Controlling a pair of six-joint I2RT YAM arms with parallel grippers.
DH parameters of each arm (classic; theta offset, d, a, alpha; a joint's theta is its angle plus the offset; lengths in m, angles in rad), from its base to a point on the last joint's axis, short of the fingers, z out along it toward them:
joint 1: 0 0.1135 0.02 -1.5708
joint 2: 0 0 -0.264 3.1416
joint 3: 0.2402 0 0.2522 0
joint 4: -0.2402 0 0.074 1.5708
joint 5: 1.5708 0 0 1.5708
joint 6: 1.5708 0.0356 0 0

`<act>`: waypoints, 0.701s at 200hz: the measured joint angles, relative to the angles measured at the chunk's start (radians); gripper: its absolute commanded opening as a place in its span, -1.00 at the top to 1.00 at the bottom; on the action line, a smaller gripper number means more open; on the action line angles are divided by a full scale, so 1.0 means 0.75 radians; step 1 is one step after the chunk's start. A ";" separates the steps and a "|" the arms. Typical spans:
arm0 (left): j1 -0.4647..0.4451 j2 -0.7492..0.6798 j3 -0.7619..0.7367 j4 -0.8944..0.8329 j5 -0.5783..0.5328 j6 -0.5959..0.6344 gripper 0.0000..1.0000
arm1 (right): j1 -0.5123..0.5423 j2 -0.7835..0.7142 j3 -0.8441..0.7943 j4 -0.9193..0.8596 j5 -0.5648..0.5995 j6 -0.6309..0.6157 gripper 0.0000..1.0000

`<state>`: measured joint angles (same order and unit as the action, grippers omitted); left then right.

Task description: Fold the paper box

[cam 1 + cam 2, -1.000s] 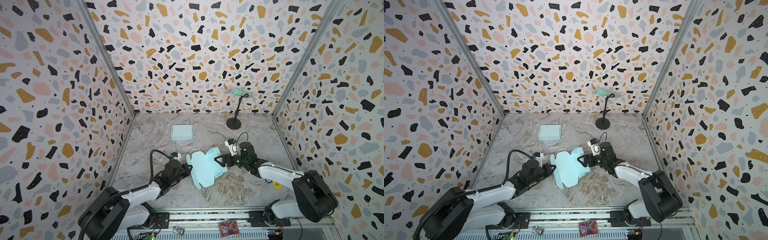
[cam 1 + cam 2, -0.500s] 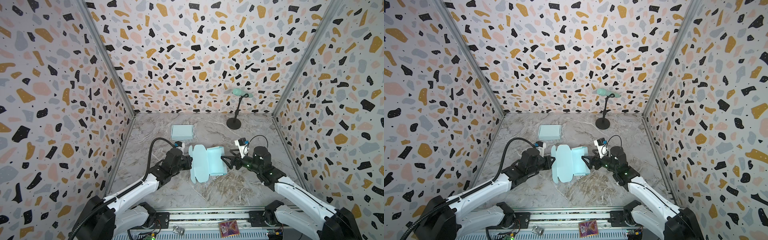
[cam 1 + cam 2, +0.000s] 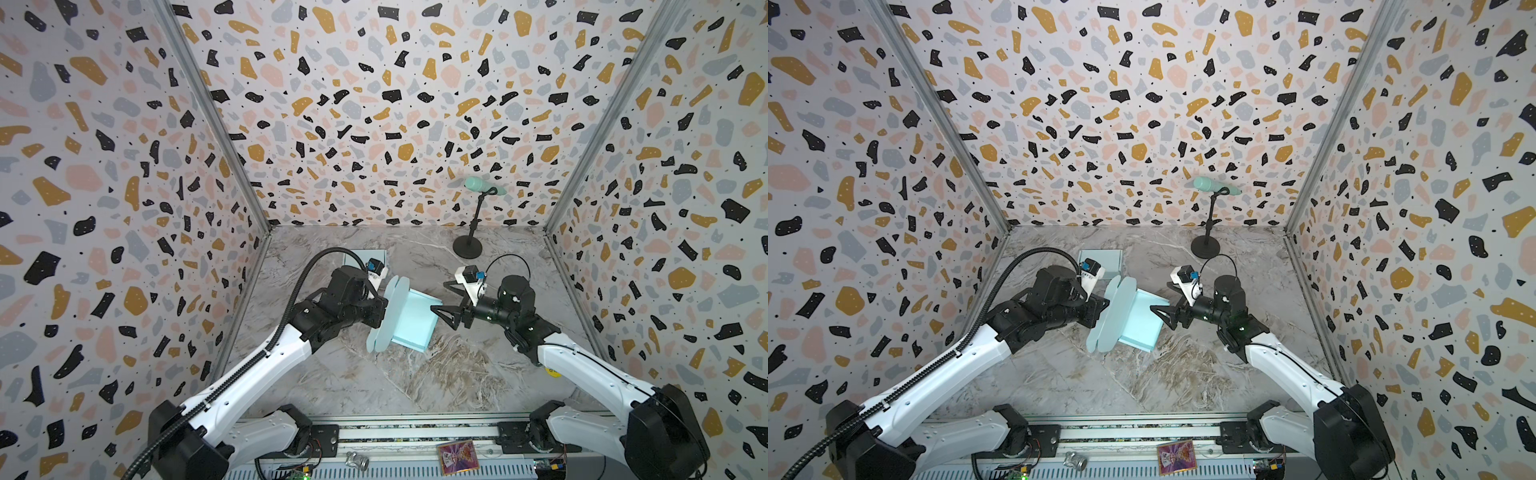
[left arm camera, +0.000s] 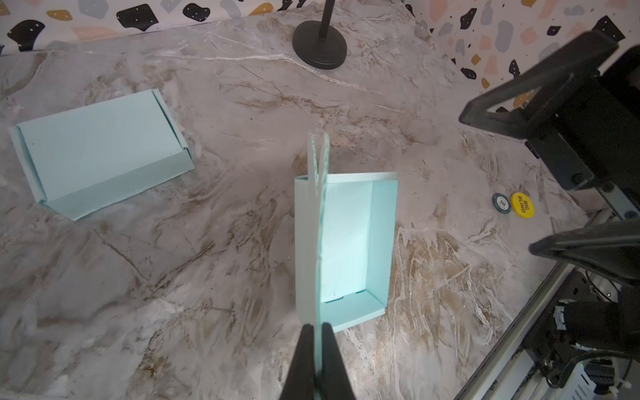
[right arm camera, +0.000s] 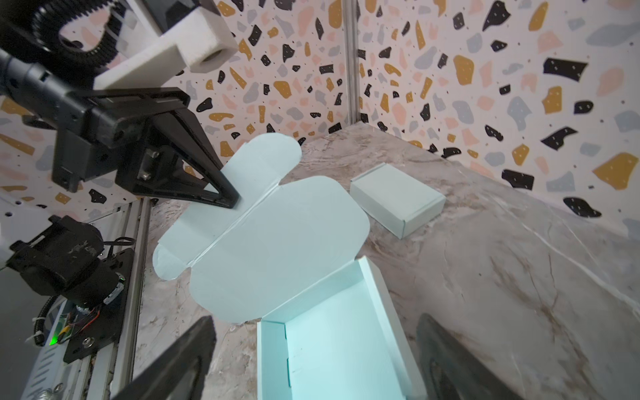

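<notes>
Now the left claw [image 4: 316, 329] is pinching the paper box [image 3: 413, 322] by its raised lid [image 5: 270, 235].
Right claw [image 3: 438, 296] is hovering just beside it, jaws apart.

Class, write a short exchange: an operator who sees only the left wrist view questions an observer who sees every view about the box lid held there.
Operator: The lid looks edge-on here. Its shape?
Observer: Right wrist view: a broad panel, creased strip, rounded ears at both ends.
Operator: Where does the left gripper pinch?
Observer: Jaws shut on that strip, midway between the ears.
Operator: What tops the stand?
Observer: A pale green microphone, in both top views.
</notes>
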<state>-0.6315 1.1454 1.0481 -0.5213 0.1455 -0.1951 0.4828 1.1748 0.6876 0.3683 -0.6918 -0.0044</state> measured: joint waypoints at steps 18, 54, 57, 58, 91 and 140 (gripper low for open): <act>-0.009 0.032 0.067 -0.079 0.014 0.078 0.89 | 0.000 0.092 0.116 -0.033 -0.062 -0.114 -0.80; -0.061 0.090 0.143 -0.188 0.012 0.193 0.89 | 0.004 0.282 0.321 -0.143 -0.185 -0.282 -0.76; -0.065 0.093 0.148 -0.194 0.011 0.200 0.89 | 0.005 0.293 0.328 -0.149 -0.193 -0.291 -0.76; -0.066 0.094 0.148 -0.196 0.011 0.201 0.89 | 0.005 0.296 0.329 -0.150 -0.195 -0.293 -0.76; -0.106 0.118 0.174 -0.227 0.009 0.248 0.88 | 0.042 0.384 0.346 -0.240 -0.259 -0.374 -0.75; -0.125 0.132 0.193 -0.268 0.001 0.282 0.88 | 0.071 0.463 0.402 -0.350 -0.295 -0.454 -0.50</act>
<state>-0.7250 1.2446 1.1927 -0.7223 0.1463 0.0162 0.5362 1.5219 0.9890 0.1059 -0.9131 -0.3447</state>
